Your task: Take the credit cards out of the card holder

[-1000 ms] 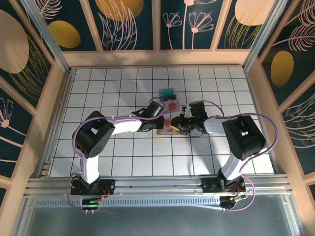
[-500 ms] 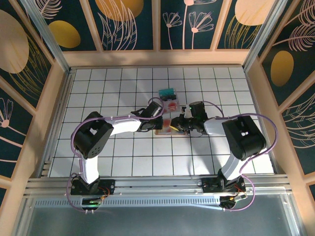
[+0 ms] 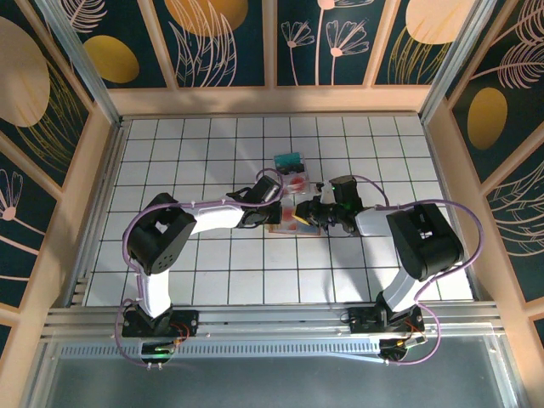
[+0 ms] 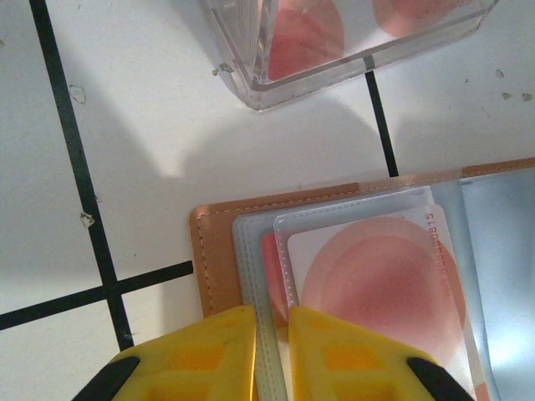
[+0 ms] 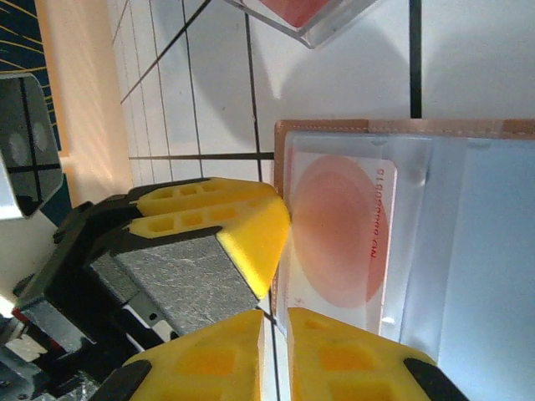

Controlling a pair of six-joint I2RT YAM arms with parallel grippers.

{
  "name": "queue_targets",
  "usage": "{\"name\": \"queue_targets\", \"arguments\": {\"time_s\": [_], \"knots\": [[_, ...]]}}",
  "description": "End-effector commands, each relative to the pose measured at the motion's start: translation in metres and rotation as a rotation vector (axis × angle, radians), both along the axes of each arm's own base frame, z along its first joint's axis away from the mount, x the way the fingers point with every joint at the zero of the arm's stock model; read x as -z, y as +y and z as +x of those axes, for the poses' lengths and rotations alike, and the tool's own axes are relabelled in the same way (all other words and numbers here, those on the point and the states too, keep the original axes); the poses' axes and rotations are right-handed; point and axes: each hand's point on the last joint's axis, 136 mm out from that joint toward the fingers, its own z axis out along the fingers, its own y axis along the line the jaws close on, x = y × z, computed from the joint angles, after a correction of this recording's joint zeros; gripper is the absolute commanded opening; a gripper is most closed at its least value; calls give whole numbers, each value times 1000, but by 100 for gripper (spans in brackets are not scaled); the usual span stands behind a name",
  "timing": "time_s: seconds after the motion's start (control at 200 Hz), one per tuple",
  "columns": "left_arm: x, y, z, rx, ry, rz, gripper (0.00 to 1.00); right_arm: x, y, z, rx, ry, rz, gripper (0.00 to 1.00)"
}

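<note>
Since a second ago the right arm has drawn slightly to the right, elbow and wrist both shifted. The left arm and the card holder have stayed put, the holder lying open on the worktop just beside a clear box. The left gripper has its fingers narrow, still slightly open over the holder's clear sleeve at its edge. The right gripper also has its fingers nearly together at that sleeve's edge. Whether they nip sleeve or card I cannot tell. A white-and-pink credit card sits inside the sleeve.
</note>
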Motion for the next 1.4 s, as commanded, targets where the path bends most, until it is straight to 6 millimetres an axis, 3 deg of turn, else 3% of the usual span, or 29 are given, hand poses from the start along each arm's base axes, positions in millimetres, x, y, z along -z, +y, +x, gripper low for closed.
{"name": "queue_targets", "arguments": {"time_s": [0.0, 0.36, 0.706, 1.391], "knots": [[33, 20, -26, -4, 114, 97, 17, 0, -1, 1, 7, -2, 12, 18], [33, 18, -26, -11, 118, 76, 17, 22, -16, -5, 48, 50, -168, 25], [34, 16, -27, -9, 124, 65, 16, 31, 2, -9, 10, 72, -136, 28], [35, 16, -32, -1, 134, 53, 14, -1, 10, 8, 10, -3, -37, 20]]}}
